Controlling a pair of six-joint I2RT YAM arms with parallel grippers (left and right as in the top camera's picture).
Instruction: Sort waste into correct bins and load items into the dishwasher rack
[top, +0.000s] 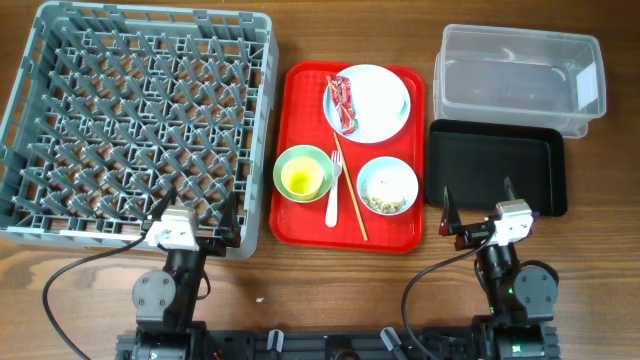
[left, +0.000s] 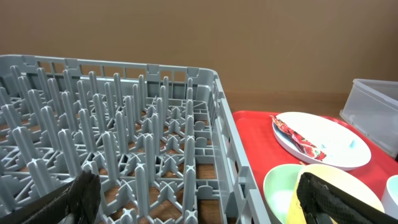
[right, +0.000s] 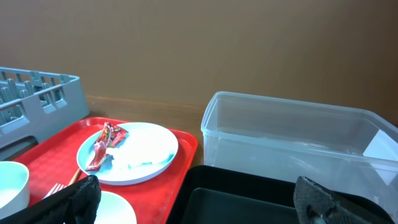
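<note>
The grey dishwasher rack fills the left of the table and holds nothing. On the red serving tray a pale blue plate carries the red wrapper and a white napkin. A bowl holds beige food scraps. The yellow-green cup, white fork and chopstick lie beside it. The clear tub and black tray sit at right. My left gripper is open at the rack's front edge. My right gripper is open at the black tray's front edge.
The rack's near right corner is just to the right of my left fingers, with the cup to its right. In the right wrist view the black tray lies between my fingers, with the clear tub behind it and the plate at left.
</note>
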